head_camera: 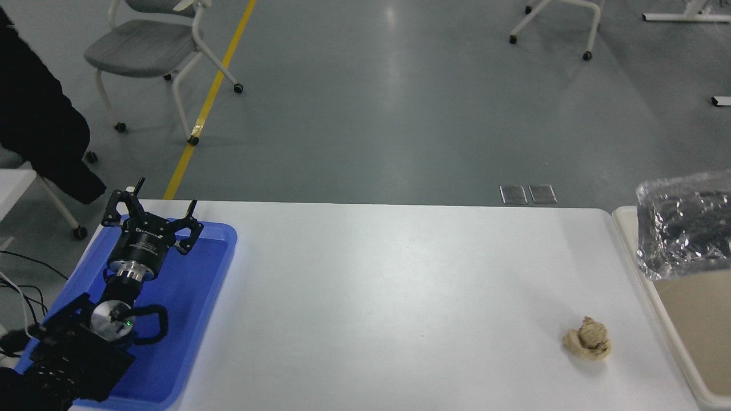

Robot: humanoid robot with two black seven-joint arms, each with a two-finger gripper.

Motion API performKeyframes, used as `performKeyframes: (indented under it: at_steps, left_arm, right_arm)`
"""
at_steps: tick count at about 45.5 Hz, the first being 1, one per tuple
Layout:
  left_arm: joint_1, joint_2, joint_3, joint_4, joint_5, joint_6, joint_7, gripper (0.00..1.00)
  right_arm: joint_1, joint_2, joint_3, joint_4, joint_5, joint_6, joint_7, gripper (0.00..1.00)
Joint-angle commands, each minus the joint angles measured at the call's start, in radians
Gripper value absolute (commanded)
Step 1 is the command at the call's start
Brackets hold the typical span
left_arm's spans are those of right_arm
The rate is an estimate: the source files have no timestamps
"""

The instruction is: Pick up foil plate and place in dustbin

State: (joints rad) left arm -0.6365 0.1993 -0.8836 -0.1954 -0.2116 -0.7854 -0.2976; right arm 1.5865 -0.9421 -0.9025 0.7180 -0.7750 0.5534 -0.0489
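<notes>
The crinkled silver foil plate (pixel 685 225) hangs at the right edge of the head view, over the cream dustbin (pixel 631 251); its right part is cut off by the picture edge. What holds it is out of view: my right arm and gripper do not show. My left gripper (pixel 149 216) is parked at the lower left over the blue tray, fingers spread open and empty.
A flat blue tray (pixel 200 297) lies under the left arm. A small crumpled tan paper wad (pixel 587 338) lies on the white table (pixel 388 297) near the dustbin. Wheeled chairs and a person's dark sleeve stand beyond the table's far side.
</notes>
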Motion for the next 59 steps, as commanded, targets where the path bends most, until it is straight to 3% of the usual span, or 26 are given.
performKeyframes:
  at_steps: [1,8,14,34,35,36,38,59]
  left_arm:
    - [0.000,0.000,0.000,-0.003,0.000,0.000,0.000,1.00]
    - [0.000,0.000,0.000,0.001,0.000,0.000,0.000,1.00]
    - [0.000,0.000,0.000,0.001,0.000,0.000,0.000,1.00]
    - [0.000,0.000,0.000,0.001,0.000,0.000,0.000,1.00]
    - [-0.002,0.000,0.000,-0.003,0.000,0.000,0.000,1.00]
    - [-0.002,0.000,0.000,0.001,0.000,0.000,0.000,1.00]
    - [-0.002,0.000,0.000,0.001,0.000,0.000,0.000,1.00]
    - [-0.003,0.000,0.000,-0.003,0.000,0.000,0.002,1.00]
  right_arm:
    - [-0.477,0.057,0.284,-0.268,-0.026,-0.220,0.009,0.00]
    - [-0.696,0.158,0.482,-0.446,-0.021,-0.355,0.003,0.00]
    - [-0.790,0.242,0.612,-0.542,-0.023,-0.377,-0.002,0.00]
    - [-0.835,0.282,0.680,-0.551,-0.021,-0.420,-0.002,0.00]
    - [-0.836,0.282,0.682,-0.551,-0.021,-0.420,-0.002,0.07]
    - [-0.835,0.282,0.682,-0.548,-0.021,-0.420,-0.002,0.24]
    - [-0.835,0.284,0.683,-0.545,-0.020,-0.420,0.001,1.00]
    - [-0.745,0.319,0.680,-0.510,0.006,-0.388,0.001,1.00]
